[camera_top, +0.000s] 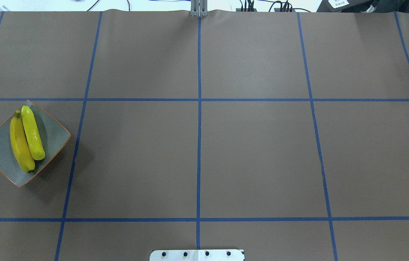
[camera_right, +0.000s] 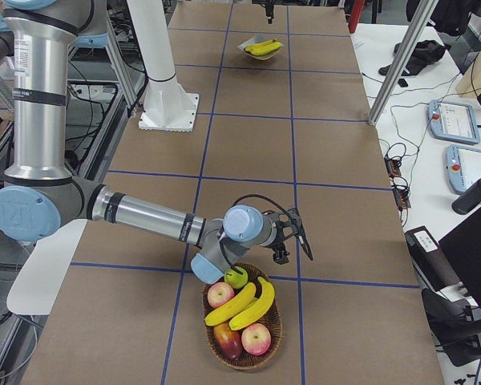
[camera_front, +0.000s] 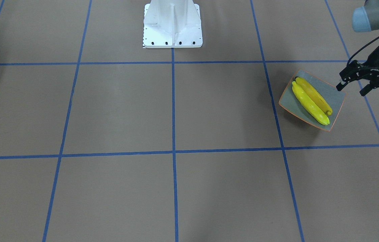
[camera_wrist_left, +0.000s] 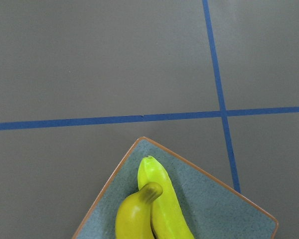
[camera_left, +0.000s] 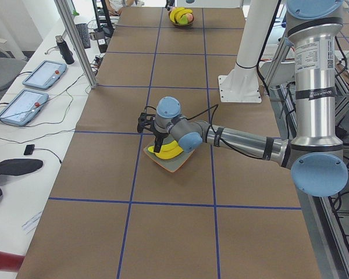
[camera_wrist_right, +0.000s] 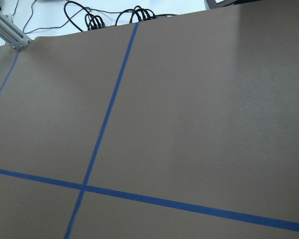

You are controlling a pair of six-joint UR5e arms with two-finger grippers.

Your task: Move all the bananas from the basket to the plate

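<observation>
nearest in the exterior right view, the wicker basket (camera_right: pixel 244 362) sits on the desk (camera_right: pixel 345 208) at the robot's right end. it holds two bananas (camera_right: pixel 244 305) lying side by side across the top of the pile, with red apples (camera_right: pixel 220 294) around them and a green apple (camera_right: pixel 236 277) at the far rim. just beyond that rim the right tool (camera_right: pixel 295 250) hangs over bare desk, beside the basket rather than above the fruit, touching nothing; from this side view alone i cannot tell whether its fingers are spread or pressed together. the step in hand looks like fetching the third banana. to do it well, the tool should come back over the basket, line its fingers across the narrow middle of the upper banana, keep off the apples, and lift straight up so the neighbour is not dragged out. far off at the robot's left end, the grey-blue plate (camera_front: pixel 333 97) already carries a plated pair (camera_front: pixel 312 101) resting lengthwise against each other. the left tool (camera_front: pixel 351 90) hovers just beside the plate's corner, fingers spread and holding nothing. by my reckoning the task is about half done.
</observation>
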